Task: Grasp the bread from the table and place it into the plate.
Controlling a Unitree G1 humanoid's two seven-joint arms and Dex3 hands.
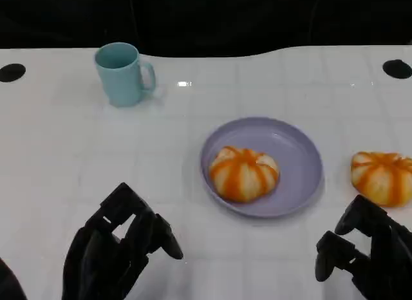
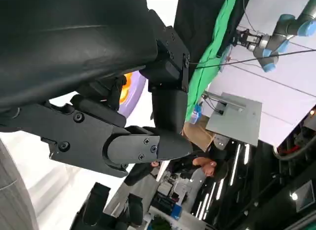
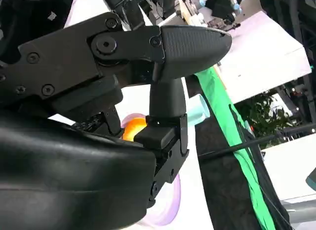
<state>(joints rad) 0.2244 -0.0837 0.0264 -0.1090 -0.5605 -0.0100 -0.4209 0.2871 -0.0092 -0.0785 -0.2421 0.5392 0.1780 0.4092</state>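
Two breads show: one on the plate [image 1: 302, 184], one bread [image 1: 382, 176] on the table [image 1: 58, 158] at its right edge. The right hand [image 1: 364, 258] near it and the left hand [image 1: 119, 248] hold nothing, fingers nearly closed. A clumsy reach could nudge it off that edge

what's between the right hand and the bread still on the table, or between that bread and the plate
Nothing visible. The bread on the table lies just beyond the right hand, with bare table between it and the plate.

Head view looking down at table [image 1: 64, 152], wrist views close behind fingers, sharing plate [image 1: 302, 165]
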